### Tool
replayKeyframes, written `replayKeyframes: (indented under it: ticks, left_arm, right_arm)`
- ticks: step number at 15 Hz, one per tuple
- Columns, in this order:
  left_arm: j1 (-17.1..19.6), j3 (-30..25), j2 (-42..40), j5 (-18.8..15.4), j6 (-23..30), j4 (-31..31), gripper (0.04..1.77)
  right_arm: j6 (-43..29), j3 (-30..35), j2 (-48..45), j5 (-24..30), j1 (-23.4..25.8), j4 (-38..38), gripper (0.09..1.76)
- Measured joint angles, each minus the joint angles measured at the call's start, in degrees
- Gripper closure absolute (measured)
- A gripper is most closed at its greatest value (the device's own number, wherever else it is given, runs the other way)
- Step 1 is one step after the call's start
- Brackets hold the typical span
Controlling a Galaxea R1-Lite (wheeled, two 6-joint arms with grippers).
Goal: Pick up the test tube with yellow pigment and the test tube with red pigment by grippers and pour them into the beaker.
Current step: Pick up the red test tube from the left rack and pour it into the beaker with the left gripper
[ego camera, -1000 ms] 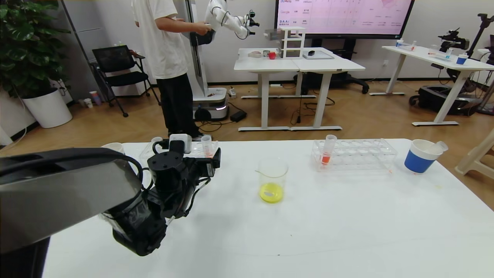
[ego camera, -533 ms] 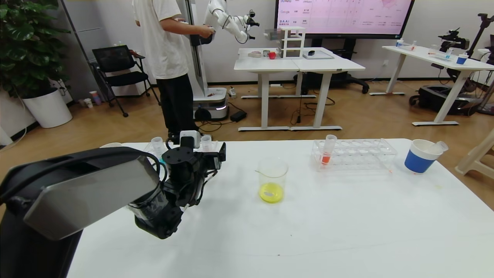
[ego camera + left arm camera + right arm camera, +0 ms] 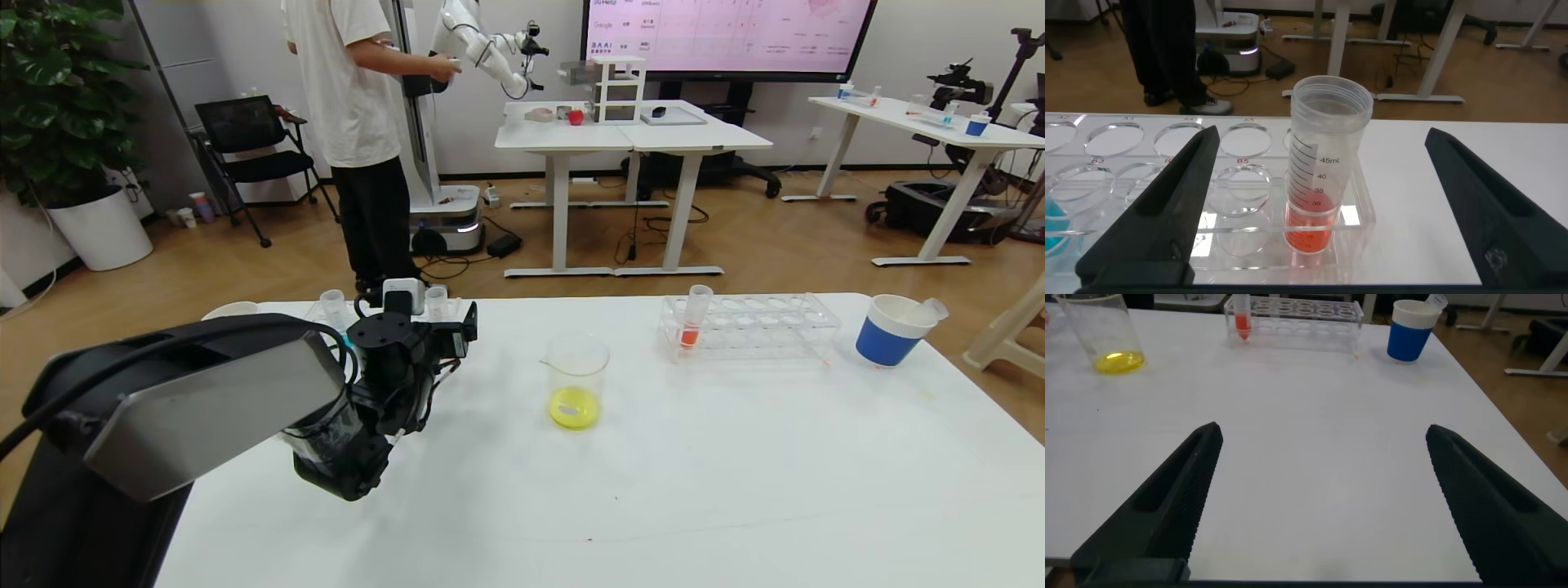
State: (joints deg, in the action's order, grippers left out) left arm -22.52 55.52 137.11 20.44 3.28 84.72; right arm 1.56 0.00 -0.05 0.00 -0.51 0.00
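Observation:
The beaker (image 3: 577, 377) stands mid-table with yellow liquid in its bottom; it also shows in the right wrist view (image 3: 1100, 333). A test tube with red pigment (image 3: 1321, 175) stands in the end hole of a clear rack (image 3: 1143, 204) at the table's far left. My left gripper (image 3: 1323, 139) is open, one finger on each side of this tube, not touching it. In the head view that gripper (image 3: 412, 339) sits at the rack, the tube (image 3: 437, 300) just beyond it. A second red tube (image 3: 693, 315) stands in the right rack (image 3: 759, 327). No yellow tube shows. My right gripper (image 3: 1323, 437) is open over bare table.
A tube with blue liquid (image 3: 332, 308) stands in the left rack. A blue-and-white paper cup (image 3: 891, 331) holding an empty clear tube sits at the far right. Another cup rim (image 3: 233, 310) is at the far left corner. A person and another robot stand beyond the table.
My left arm has moved forward and right towards the left rack, bringing its open fingers round the red tube. Between half a second ago and now it has hardly moved.

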Motion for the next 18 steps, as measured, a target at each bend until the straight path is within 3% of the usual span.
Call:
replayKeyframes:
  ticks: [1, 2, 5, 6, 8, 15, 18]
  left_arm:
    - [0.0, 0.2, 0.0, -0.1, 0.0, 0.0, 0.10]
    - [-0.1, 0.5, 0.0, -0.1, 0.0, 0.1, 0.27]
    - [0.0, 1.3, 0.0, 0.0, 0.0, -0.2, 1.40]
    - [0.0, 1.4, 0.0, 0.0, -0.1, -0.3, 1.49]
    - [0.0, 1.6, 0.1, -0.1, -0.1, -0.3, 1.31]
    - [0.1, 1.7, -1.3, -1.0, -2.8, -0.7, 1.31]
    - [0.4, 2.5, -4.5, -1.4, -3.3, -4.5, 1.31]
  right_arm:
    - [0.0, 0.0, 0.0, 0.0, 0.0, 0.0, 0.11]
    - [0.0, 0.0, 0.0, 0.0, 0.0, 0.0, 0.11]
    - [0.0, 0.0, 0.0, 0.0, 0.0, 0.0, 0.11]
    - [0.0, 0.0, 0.0, 0.0, 0.0, 0.0, 0.11]
    - [0.0, 0.0, 0.0, 0.0, 0.0, 0.0, 0.11]
    - [0.0, 0.0, 0.0, 0.0, 0.0, 0.0, 0.11]
    - [0.0, 0.0, 0.0, 0.0, 0.0, 0.0, 0.11]
